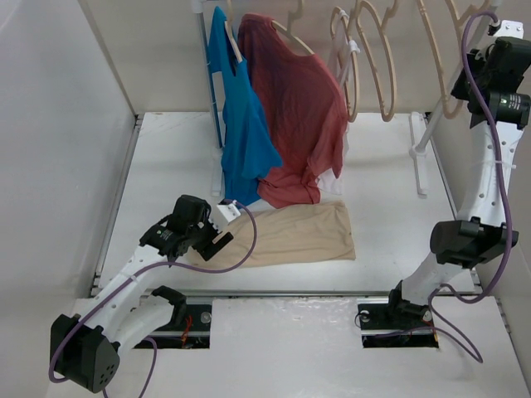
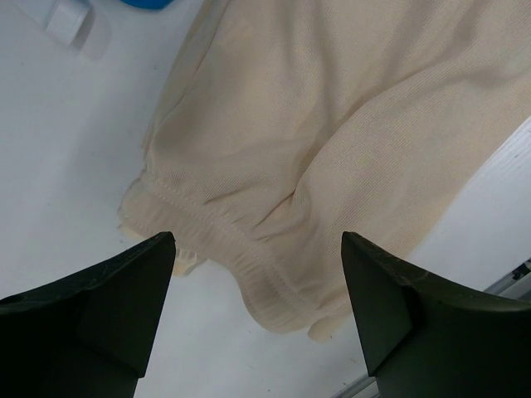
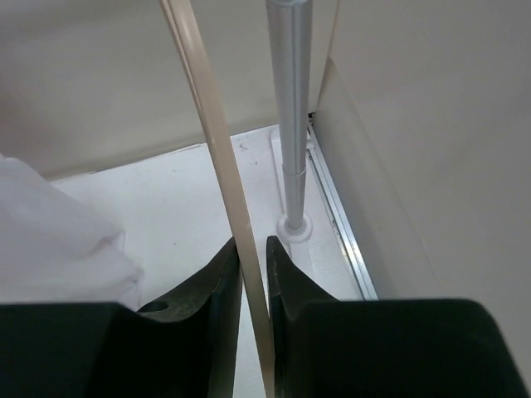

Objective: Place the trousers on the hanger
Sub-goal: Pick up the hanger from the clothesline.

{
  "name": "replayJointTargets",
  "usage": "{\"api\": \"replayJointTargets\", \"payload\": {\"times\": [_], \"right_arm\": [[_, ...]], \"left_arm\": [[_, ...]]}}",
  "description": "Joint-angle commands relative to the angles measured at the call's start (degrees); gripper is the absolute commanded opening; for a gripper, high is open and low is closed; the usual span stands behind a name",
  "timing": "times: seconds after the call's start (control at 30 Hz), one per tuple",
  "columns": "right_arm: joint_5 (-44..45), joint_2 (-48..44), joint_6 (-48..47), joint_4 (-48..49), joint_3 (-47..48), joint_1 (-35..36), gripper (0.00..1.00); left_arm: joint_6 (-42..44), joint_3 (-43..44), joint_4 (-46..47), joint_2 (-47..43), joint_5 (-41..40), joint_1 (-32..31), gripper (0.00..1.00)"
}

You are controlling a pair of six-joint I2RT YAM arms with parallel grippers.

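The beige trousers (image 1: pixel 290 236) lie folded flat on the white table, below the hanging shirts. My left gripper (image 1: pixel 220 240) is open and hovers just above their left end. In the left wrist view its fingers (image 2: pixel 124 290) stand wide apart on either side of the gathered waistband (image 2: pixel 241 249), touching nothing. My right gripper (image 1: pixel 473 83) is raised at the back right, shut on the thin tan bar of the rightmost hanger (image 1: pixel 433 50). In the right wrist view that hanger bar (image 3: pixel 211 124) runs between the closed fingers (image 3: pixel 220 282).
A blue T-shirt (image 1: pixel 241 116) and a red T-shirt (image 1: pixel 294 108) hang on the rack just behind the trousers. Empty tan hangers (image 1: pixel 373 66) hang to their right. The white rack pole (image 3: pixel 290 108) and its foot stand close to the right wall. White cloth (image 3: pixel 58 240) shows at left.
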Motion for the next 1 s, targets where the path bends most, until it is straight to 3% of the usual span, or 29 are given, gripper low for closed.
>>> {"api": "replayJointTargets", "payload": {"times": [0.0,0.2,0.43,0.77,0.97], "right_arm": [[-1.02,-3.59,0.36,3.4,-1.71,-0.38,0.06],[-2.78,-7.98,-0.17,7.43,-5.58,-0.38,0.0],[10.37,-14.93,-3.86,15.17,-10.41,7.7,0.0],[15.23,-22.04,-5.09,17.22,-19.11,14.03,0.0],[21.55,-32.65,7.7,11.05,-31.57,21.41,0.0]], "left_arm": [[-0.76,-0.46,0.07,-0.34,1.06,0.12,0.78],[-0.76,-0.46,0.07,-0.86,1.06,0.12,0.78],[-0.76,-0.46,0.07,-0.87,0.54,0.12,0.78],[-1.28,0.59,0.07,-1.39,-1.22,0.12,0.78],[-3.92,1.73,1.39,-2.97,-2.98,0.12,0.78]]}}
